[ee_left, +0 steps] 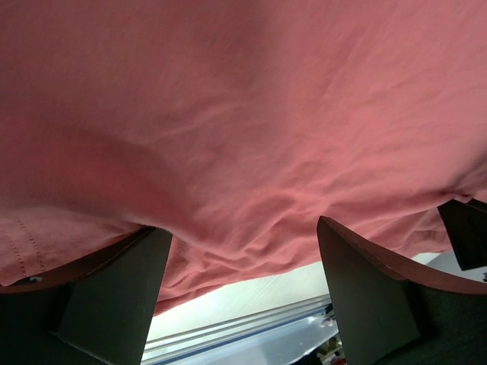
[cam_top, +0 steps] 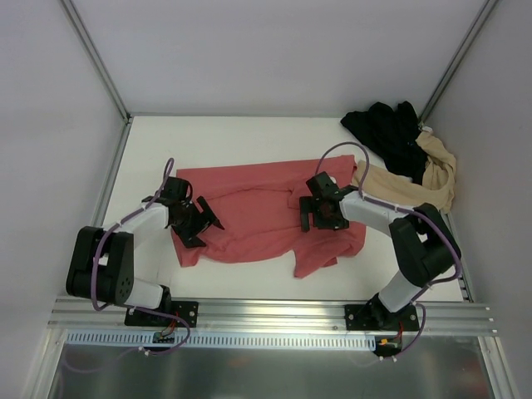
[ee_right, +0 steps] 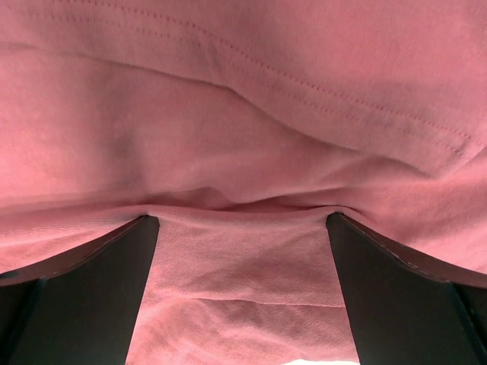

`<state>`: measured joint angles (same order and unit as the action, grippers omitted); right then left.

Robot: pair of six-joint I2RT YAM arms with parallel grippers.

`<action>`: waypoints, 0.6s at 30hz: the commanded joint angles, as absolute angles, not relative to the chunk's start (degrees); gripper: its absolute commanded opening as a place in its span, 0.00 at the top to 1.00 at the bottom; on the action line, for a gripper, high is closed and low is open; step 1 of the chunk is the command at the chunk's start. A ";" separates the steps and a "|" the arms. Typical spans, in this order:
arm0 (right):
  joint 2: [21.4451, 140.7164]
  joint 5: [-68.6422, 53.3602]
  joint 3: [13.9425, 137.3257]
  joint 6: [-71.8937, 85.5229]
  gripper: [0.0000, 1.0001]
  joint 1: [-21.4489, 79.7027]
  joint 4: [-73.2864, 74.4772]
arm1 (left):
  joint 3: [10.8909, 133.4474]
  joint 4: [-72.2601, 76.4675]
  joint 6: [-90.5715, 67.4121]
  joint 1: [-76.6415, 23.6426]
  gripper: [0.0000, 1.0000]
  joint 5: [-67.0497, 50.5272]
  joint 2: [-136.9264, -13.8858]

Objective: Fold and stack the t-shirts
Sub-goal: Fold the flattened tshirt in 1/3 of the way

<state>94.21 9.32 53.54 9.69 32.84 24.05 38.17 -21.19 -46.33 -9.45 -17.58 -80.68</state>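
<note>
The coral-red t-shirt (cam_top: 258, 208) lies spread and creased across the middle of the white table (cam_top: 216, 141). My left gripper (cam_top: 204, 230) is low at its left edge, open, and the wrist view shows the cloth (ee_left: 251, 137) hanging just beyond the spread fingers (ee_left: 122, 289). My right gripper (cam_top: 322, 221) sits on the shirt's right part, open, with red cloth (ee_right: 243, 99) bunched between its wide fingers (ee_right: 99, 289). A black t-shirt (cam_top: 389, 133) and a beige t-shirt (cam_top: 420, 174) lie crumpled at the back right.
An aluminium rail (cam_top: 266, 314) runs along the near edge with both arm bases on it. White walls and metal frame posts (cam_top: 96, 58) close in the table on three sides. The red shirt's lower right flap (cam_top: 312, 258) reaches toward the rail.
</note>
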 commanded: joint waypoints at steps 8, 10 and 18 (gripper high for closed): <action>101.95 5.27 55.54 8.70 0.01 31.03 20.74 | 43.15 -16.52 -45.79 -10.11 0.20 -13.45 -93.24; 103.00 4.92 56.51 8.35 0.00 30.85 20.83 | 44.99 -16.61 -45.88 -9.93 0.20 -12.84 -94.13; 106.08 3.43 60.20 6.86 0.00 29.09 21.18 | 49.74 -17.40 -45.09 -7.47 0.20 -12.39 -98.43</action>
<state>100.82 8.45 61.12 6.92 30.35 24.23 50.02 -20.29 -47.51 -8.93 -20.78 -94.17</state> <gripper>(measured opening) 0.993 0.799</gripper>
